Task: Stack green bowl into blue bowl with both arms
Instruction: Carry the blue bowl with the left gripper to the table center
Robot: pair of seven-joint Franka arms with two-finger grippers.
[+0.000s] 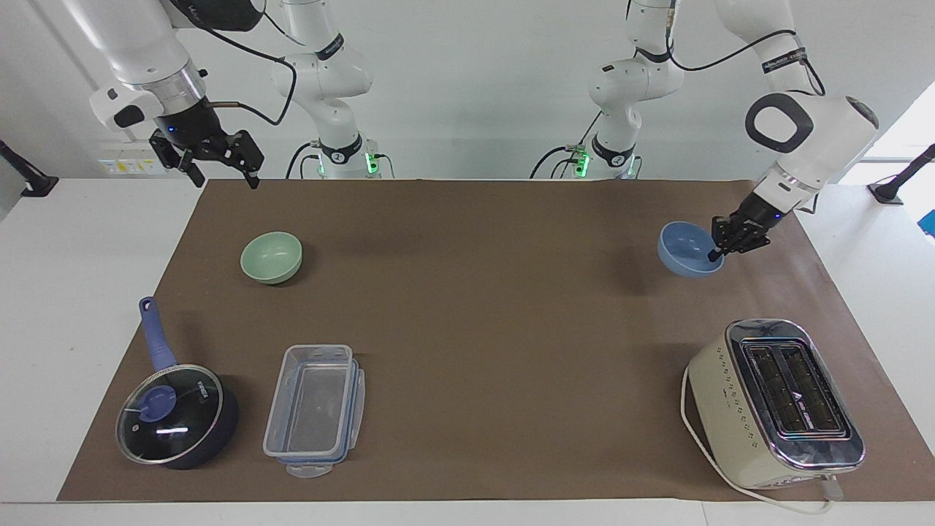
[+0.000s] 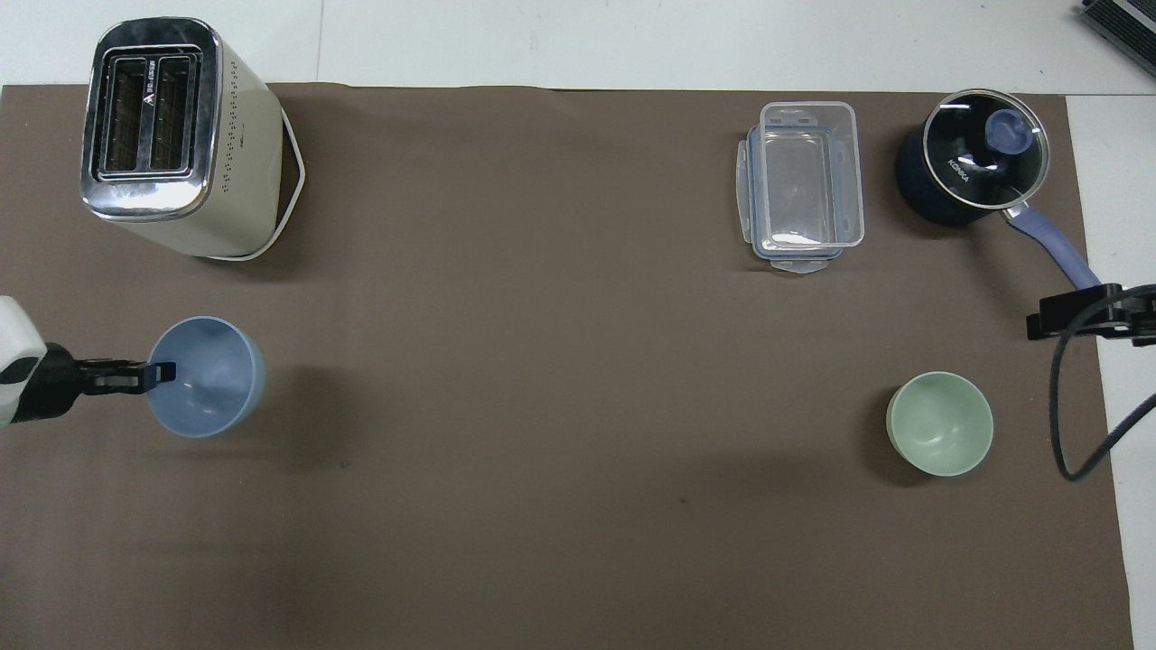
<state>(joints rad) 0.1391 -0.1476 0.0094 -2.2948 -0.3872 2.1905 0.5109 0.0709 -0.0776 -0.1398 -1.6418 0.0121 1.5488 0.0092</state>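
Observation:
The blue bowl (image 1: 685, 253) hangs a little above the brown mat (image 1: 475, 307) at the left arm's end, its shadow apart from it. My left gripper (image 1: 714, 253) is shut on the bowl's rim, one finger inside it; both also show in the overhead view, the bowl (image 2: 209, 381) and the gripper (image 2: 163, 372). The green bowl (image 1: 272, 257) stands upright on the mat at the right arm's end and shows in the overhead view (image 2: 941, 424). My right gripper (image 1: 223, 174) waits open and empty, raised over the mat's right side.
A cream toaster (image 1: 776, 402) stands farther from the robots than the blue bowl. A clear plastic container (image 1: 315, 409) and a dark blue lidded saucepan (image 1: 175, 416) stand farther out than the green bowl. Bare mat lies between the two bowls.

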